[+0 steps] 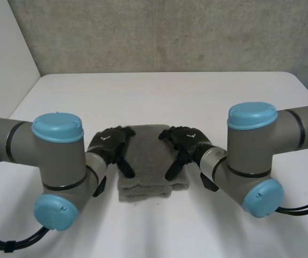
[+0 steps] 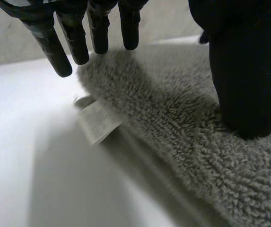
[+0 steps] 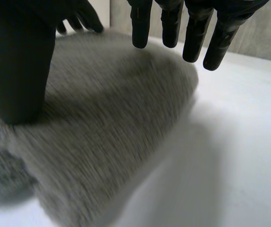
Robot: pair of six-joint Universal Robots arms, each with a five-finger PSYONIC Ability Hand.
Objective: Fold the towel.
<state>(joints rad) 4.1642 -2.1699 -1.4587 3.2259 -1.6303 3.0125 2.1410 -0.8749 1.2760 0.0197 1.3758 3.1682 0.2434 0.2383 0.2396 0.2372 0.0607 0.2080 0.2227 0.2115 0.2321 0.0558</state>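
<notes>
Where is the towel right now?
In the head view the towel lies folded mid-table, close to the robot, between its hands: the left hand at its left edge, the right hand at its right.

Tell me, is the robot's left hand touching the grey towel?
Touching. The left wrist view shows the left hand pressing its thumb down into the towel, denting the pile; its fingers are straight.

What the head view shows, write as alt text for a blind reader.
A folded grey towel lies on the white table; the left hand rests open on its left edge, the right hand on its right edge.
</notes>
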